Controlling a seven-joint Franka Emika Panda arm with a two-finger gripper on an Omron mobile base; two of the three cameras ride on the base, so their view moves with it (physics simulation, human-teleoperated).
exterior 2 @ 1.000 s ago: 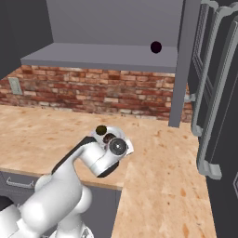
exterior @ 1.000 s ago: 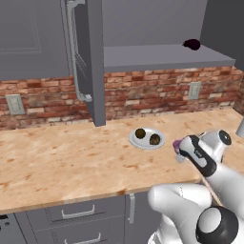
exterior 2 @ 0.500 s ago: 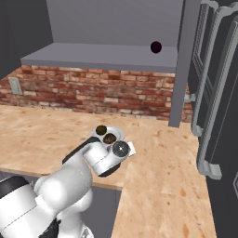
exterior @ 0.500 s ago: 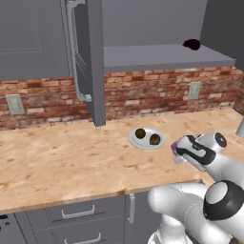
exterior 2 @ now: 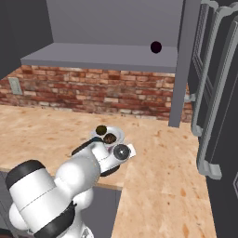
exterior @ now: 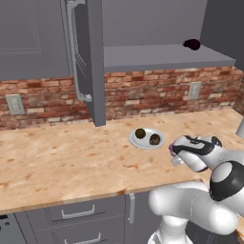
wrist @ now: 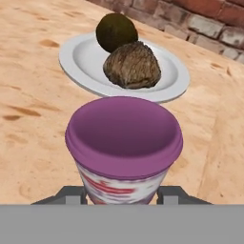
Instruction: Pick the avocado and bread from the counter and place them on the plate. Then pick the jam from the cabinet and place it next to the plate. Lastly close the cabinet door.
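The jam (wrist: 124, 143), a pink-purple jar with a magenta top, sits between my gripper's (wrist: 123, 196) two fingertips, which are shut on it. In the left base view the gripper (exterior: 174, 150) holds the jam (exterior: 171, 148) low over the counter (exterior: 62, 162), just right of the plate (exterior: 136, 143). On the pale plate (wrist: 81, 57) lie the olive-green avocado (wrist: 116, 31) and the mottled brown bread (wrist: 132, 66). The left base view shows the avocado (exterior: 140, 133) and bread (exterior: 155, 139) side by side. The cabinet door (exterior: 90, 57) stands open.
A black-maroon lump (exterior: 192, 44) rests on the cabinet shelf (exterior: 162, 57). A brick wall with outlets backs the counter. In the right base view the open door (exterior 2: 218, 93) with its bar handle hangs at the right, and the plate (exterior 2: 118, 135) lies beyond my arm.
The hand with the jam has sunk a little and shifted slightly toward the plate. The arm's elbow has swung higher and to the right. Plate, avocado and bread have not moved.
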